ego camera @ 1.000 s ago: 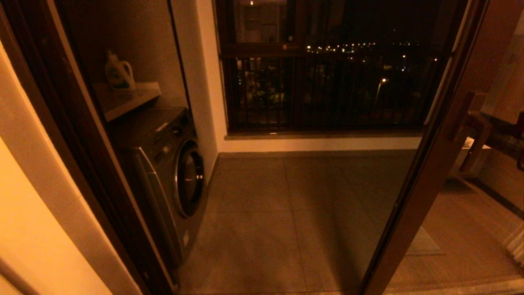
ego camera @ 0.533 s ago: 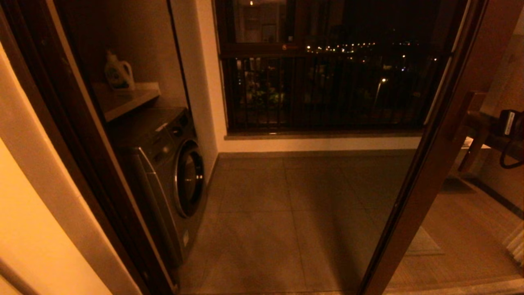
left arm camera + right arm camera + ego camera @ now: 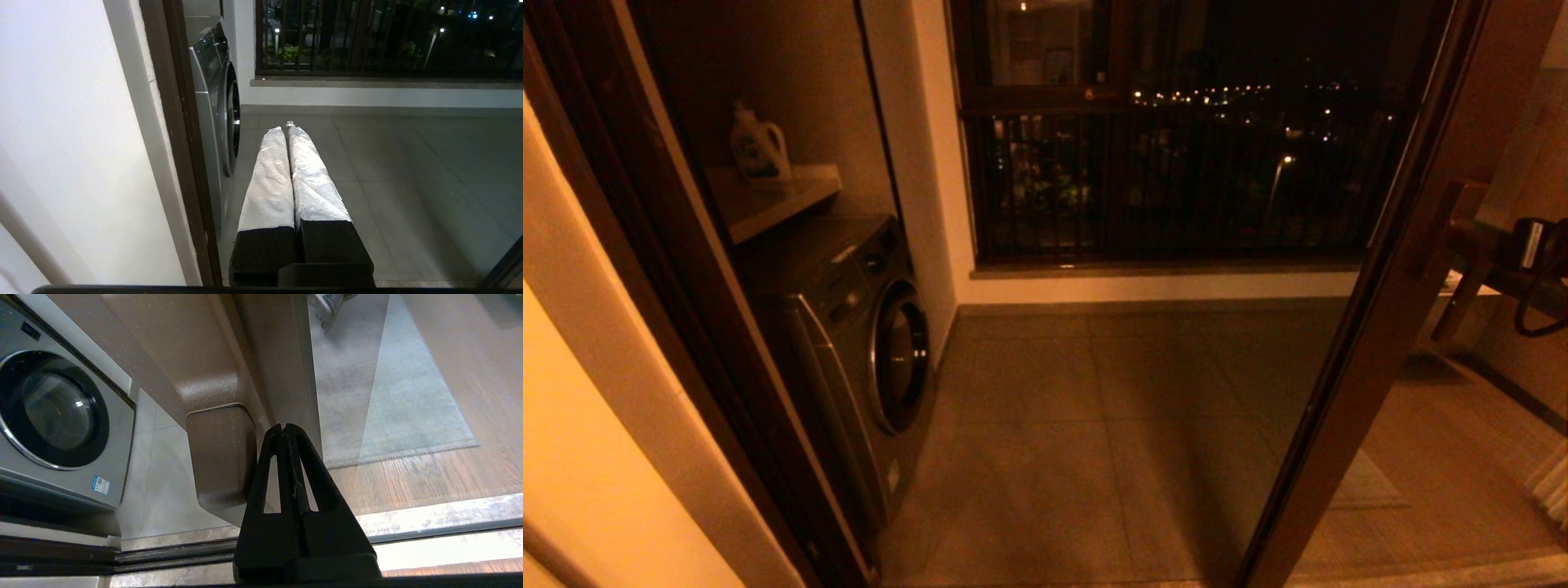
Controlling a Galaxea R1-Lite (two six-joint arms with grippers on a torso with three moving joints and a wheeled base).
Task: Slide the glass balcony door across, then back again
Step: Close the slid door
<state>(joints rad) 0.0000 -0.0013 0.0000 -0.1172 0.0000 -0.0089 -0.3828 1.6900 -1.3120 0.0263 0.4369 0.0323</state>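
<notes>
The glass balcony door stands at the right of the opening, its brown stile slanting across the head view. Its blocky wooden pull handle juts from the stile. My right gripper is shut with nothing in it. Its black fingertips lie close beside the handle, between the handle block and the glass; whether they touch is unclear. The right wrist shows at the head view's right edge. My left gripper is shut and empty, pointing over the balcony tiles, and is out of the head view.
A washing machine stands at the left under a shelf with a detergent bottle. The fixed dark jamb borders it. A dark window with railing bars fills the back. The floor track runs below; a rug lies behind the glass.
My right arm has come into the head view at the right edge beside the handle. The door stile and handle have shifted slightly to the left.
</notes>
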